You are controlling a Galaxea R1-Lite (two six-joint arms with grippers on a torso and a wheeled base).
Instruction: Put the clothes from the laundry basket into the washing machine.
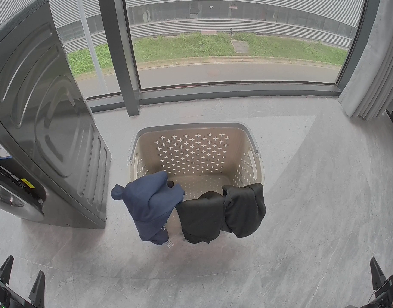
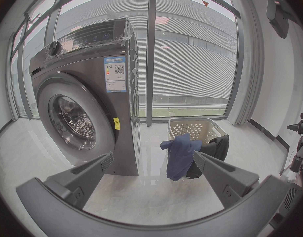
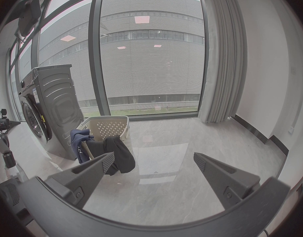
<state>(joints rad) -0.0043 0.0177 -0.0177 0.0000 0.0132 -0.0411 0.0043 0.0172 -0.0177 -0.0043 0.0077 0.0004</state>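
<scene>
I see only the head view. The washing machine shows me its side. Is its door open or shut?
Observer: In the left wrist view the round door of the washing machine looks slightly open; the drum shows through its glass.
Operator: Does the left tool hold anything?
Observer: No, the left tool is open and empty.
Operator: And the right tool?
Observer: The right tool is open and empty too.

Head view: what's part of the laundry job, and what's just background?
Job: laundry basket; blue garment and black clothes, both draped over its near rim; washing machine.
Background: curtain; window.
</scene>
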